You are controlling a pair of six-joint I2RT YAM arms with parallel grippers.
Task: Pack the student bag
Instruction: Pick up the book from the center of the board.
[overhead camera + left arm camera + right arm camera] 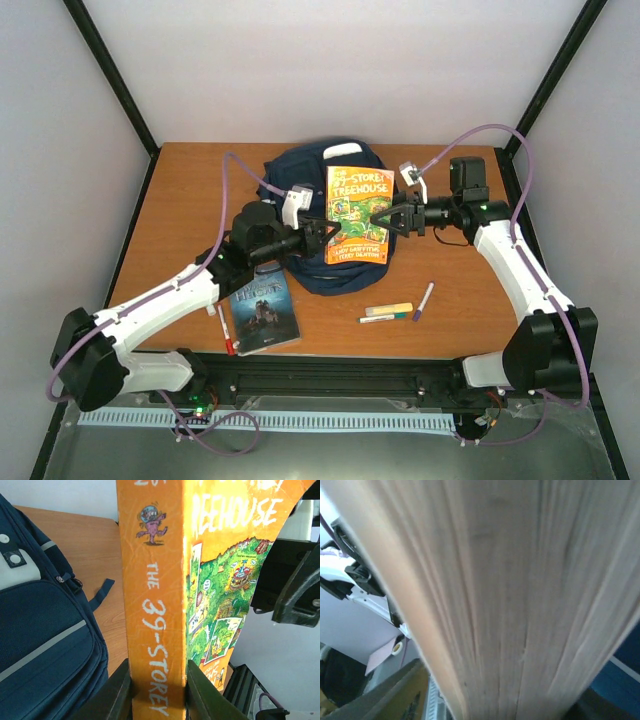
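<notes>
The wooden table point(180, 200) carries the student bag point(310, 165), a navy backpack lying at the far middle, its stitched front pocket and grey stripe showing in the left wrist view point(45, 645). Whether the bag's main compartment is unzipped cannot be told, because the book held over it hides the opening.

That book, an orange paperback point(355, 205) titled "The 39-Storey Treehouse", is held above the bag between both arms, cover facing up toward the top camera. The left gripper point(333, 232) is closed on the paperback's spine, its two dark fingers pressed against either side of the lower spine point(159, 692). The right gripper point(383, 218) is closing on the opposite edge: its wrist view is filled with blurred page edges point(510, 605), with a finger point(390, 695) close against them, but it is not yet clamped on the pages.

A dark-covered book point(263, 310) lies flat just beside the bag's near left corner, with a red marker point(226, 331) at the book's side away from the bag. Near the bag's near right side lie a yellow highlighter point(392, 308), a green-tipped marker point(383, 318) and a purple pen point(424, 299).

By my reading, packing is at an early stage: nothing is visibly inside the bag, the paperback is not yet in, and the second book and four pens remain.
</notes>
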